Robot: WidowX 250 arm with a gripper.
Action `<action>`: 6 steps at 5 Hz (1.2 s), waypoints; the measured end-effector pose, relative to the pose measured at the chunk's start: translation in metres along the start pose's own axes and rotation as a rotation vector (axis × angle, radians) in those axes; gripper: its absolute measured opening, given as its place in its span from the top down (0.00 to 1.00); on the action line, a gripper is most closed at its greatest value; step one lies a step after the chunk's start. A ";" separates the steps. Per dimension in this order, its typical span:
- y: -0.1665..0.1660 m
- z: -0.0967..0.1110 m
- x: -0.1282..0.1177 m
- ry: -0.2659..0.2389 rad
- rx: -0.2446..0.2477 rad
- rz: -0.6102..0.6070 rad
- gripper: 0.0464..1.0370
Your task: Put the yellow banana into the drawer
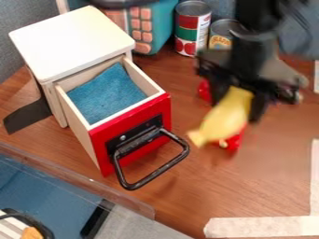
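Brown wood table [268, 186]: drawer box [72, 39], cans [192, 28], tape [261, 227].

The banana [227, 114] was coloured a plain yellow. The drawer front [140, 114] was painted bright red, while its handle [160, 172] was finished in black. The drawer walls [73, 111] were left in pale wood tone, and blue was given by the cloth [109, 93] inside. The cabinet top [72, 39] was coloured creamy white. The tabletop [268, 172] was toned reddish brown with a wood-like grain. The taller can [193, 28] was banded in red, green and white, with red round shapes. The teal object [163, 21] was patterned with rows of salmon-pink squares. The arm [249, 56] was coloured black.
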State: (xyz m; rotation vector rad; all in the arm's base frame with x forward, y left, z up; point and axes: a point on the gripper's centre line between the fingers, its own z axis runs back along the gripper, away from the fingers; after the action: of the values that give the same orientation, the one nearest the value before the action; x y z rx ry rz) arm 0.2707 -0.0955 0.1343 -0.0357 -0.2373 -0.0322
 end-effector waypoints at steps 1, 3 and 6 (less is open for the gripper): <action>0.026 0.003 0.008 0.001 0.000 0.079 0.48; 0.075 0.010 0.021 -0.015 0.001 0.223 0.48; 0.118 -0.008 0.015 0.065 0.050 0.338 0.48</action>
State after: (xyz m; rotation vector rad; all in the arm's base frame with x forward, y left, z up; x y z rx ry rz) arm 0.2918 0.0218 0.1261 -0.0244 -0.1650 0.3086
